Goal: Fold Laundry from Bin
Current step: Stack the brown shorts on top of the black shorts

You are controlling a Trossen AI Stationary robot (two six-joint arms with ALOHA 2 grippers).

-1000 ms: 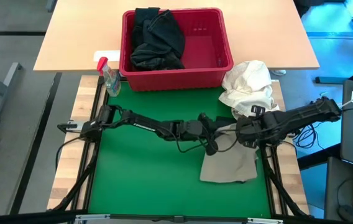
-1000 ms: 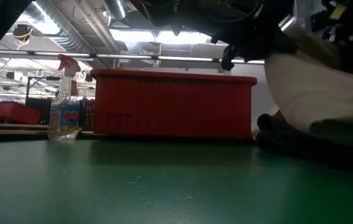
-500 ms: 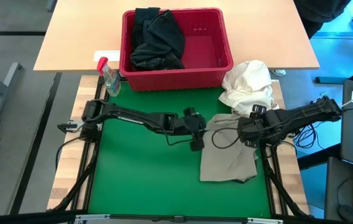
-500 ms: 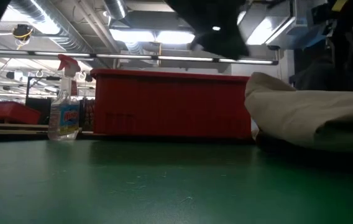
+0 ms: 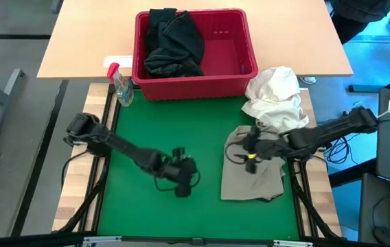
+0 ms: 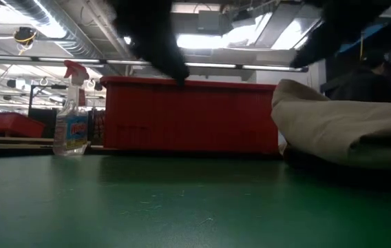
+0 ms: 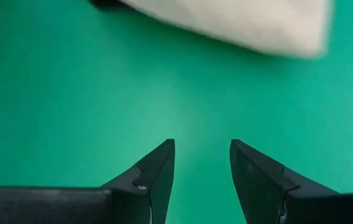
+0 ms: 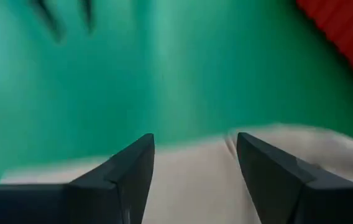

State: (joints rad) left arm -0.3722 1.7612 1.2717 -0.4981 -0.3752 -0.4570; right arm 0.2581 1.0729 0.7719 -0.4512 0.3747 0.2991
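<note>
Seen from above, your left tool (image 5: 182,186) hovers empty over the green tabletop (image 5: 147,123) at lower centre, fingers apart. Your right tool (image 5: 249,152), fingers also apart, sits over the khaki garment (image 5: 253,182) at lower right. Dark laundry (image 5: 173,41) lies in the left half of the red bin (image 5: 202,81) at top centre.

Both pincers (image 7: 201,165) (image 8: 195,158) open, empty

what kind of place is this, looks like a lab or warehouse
Probably a robotics workshop in an industrial hall: bare ceiling ducts and strip lights, and a green mat work table.
</note>
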